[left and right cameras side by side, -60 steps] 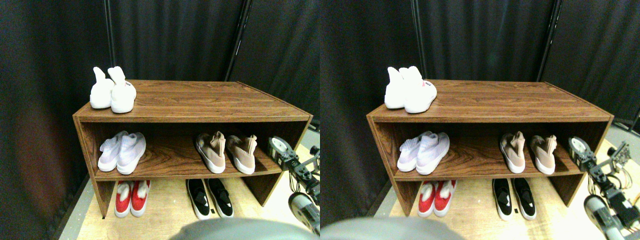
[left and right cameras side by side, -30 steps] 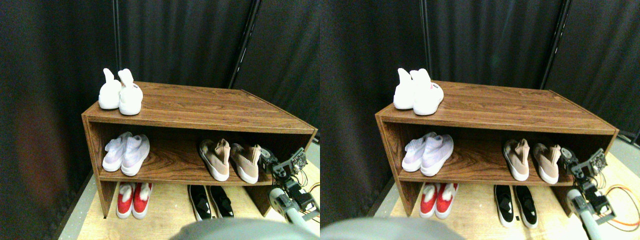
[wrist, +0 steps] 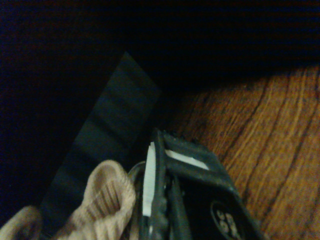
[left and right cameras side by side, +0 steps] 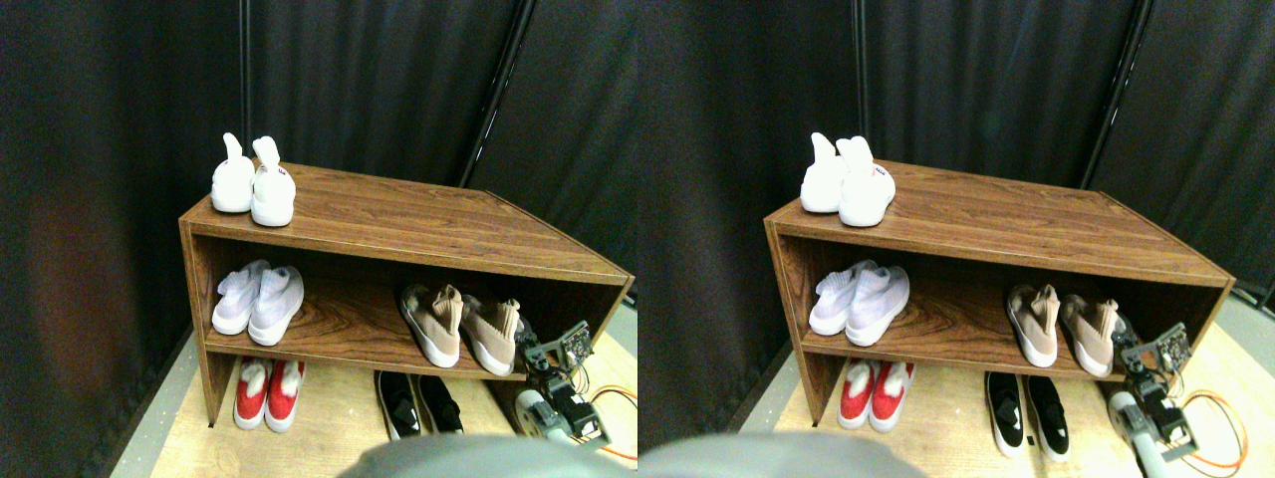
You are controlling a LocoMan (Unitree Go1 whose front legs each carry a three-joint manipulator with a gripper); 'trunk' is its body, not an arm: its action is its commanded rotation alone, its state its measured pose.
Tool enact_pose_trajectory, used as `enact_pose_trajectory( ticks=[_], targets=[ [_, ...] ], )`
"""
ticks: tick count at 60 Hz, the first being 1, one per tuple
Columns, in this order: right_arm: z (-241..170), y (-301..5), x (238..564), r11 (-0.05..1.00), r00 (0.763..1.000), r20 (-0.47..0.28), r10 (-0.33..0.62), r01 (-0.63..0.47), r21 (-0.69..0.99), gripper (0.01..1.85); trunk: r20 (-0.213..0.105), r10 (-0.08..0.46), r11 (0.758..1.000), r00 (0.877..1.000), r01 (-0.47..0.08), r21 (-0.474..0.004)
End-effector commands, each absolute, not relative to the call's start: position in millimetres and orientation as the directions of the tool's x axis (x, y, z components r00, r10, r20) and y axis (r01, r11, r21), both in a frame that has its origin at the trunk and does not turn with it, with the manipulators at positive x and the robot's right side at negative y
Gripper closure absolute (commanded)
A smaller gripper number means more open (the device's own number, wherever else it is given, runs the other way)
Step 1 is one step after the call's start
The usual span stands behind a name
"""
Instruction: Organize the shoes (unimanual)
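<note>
Right gripper [left and right cameras side by side: 531, 349]: dark two-jaw tool on the manipulator entering from the lower right; sits at the right end of the middle shelf, just beside the right-hand beige shoe. Whether the jaws are apart or together cannot be told.
Wrist view: dark jaw frame [wrist: 192, 197] close to a ribbed beige collar [wrist: 107, 200]; contact not clear.
Beige-tan knit sock-style sneakers with thick white soles [left and right cameras side by side: 463, 329]: pair side by side on the right part of the middle shelf.
Brown wood-grain shoe rack [left and right cameras side by side: 398, 214]: open-fronted.
Pale lilac-white knit sneakers [left and right cameras side by side: 257, 301]: middle shelf, left part.
All-white high-collared shoes [left and right cameras side by side: 254, 182]: top board, left end.
Red-and-white shoes [left and right cameras side by side: 267, 393]: floor under rack, left.
Black shoes [left and right cameras side by side: 418, 401]: floor under rack, below the beige pair.
</note>
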State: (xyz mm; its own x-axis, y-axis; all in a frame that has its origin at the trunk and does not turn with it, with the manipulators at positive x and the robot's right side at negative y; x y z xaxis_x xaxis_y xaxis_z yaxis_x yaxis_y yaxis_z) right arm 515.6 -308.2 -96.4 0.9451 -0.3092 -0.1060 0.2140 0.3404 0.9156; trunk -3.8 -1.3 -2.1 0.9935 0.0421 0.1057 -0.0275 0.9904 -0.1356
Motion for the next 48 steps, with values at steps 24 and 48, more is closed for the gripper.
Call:
enact_pose_trajectory(
  ticks=[24, 48],
  targets=[
    [-100, -278, 516, 0.28, 0.948, -0.104, -0.302, 0.193, 0.94, 1.8, 0.071, 0.081, 0.984, 0.994, -0.069, -0.164],
    [-101, -263, 513, 0.267, 0.952, -0.117, -0.284, 0.195, 0.944, 1.8, 0.061, 0.092, 0.982, 0.994, -0.081, -0.171]
  ],
)
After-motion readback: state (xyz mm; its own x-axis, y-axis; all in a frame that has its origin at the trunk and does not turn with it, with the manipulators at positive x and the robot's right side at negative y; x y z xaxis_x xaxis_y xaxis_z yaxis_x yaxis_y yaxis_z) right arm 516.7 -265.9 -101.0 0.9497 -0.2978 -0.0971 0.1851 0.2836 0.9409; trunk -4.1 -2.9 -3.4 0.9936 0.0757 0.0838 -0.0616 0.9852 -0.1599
